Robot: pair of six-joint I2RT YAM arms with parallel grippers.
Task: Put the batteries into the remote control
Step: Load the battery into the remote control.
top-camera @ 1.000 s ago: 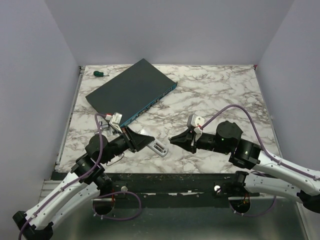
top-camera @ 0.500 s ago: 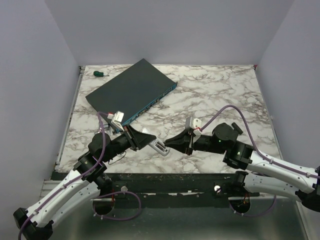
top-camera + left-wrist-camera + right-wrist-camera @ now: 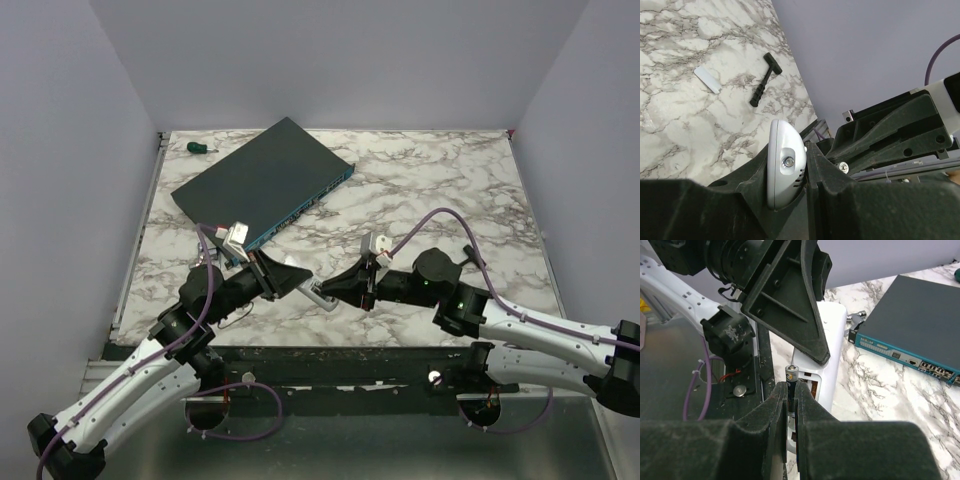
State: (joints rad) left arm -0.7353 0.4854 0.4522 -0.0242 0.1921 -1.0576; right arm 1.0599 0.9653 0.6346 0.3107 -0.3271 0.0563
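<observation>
1. Remote control point(image 3: 829, 347): white, slim plastic body with rounded corners; its battery bay stands open on one face.
2. Location: raised above the tabletop point(image 3: 430, 190) near the front edge, clamped between the fingers of the left tool point(image 3: 297, 280).
3. Right tool point(image 3: 338, 288): closed on a battery point(image 3: 791, 377), whose capped end protrudes just beside the open bay.
4. Dark flat box point(image 3: 265, 180): lying behind, well apart.
</observation>
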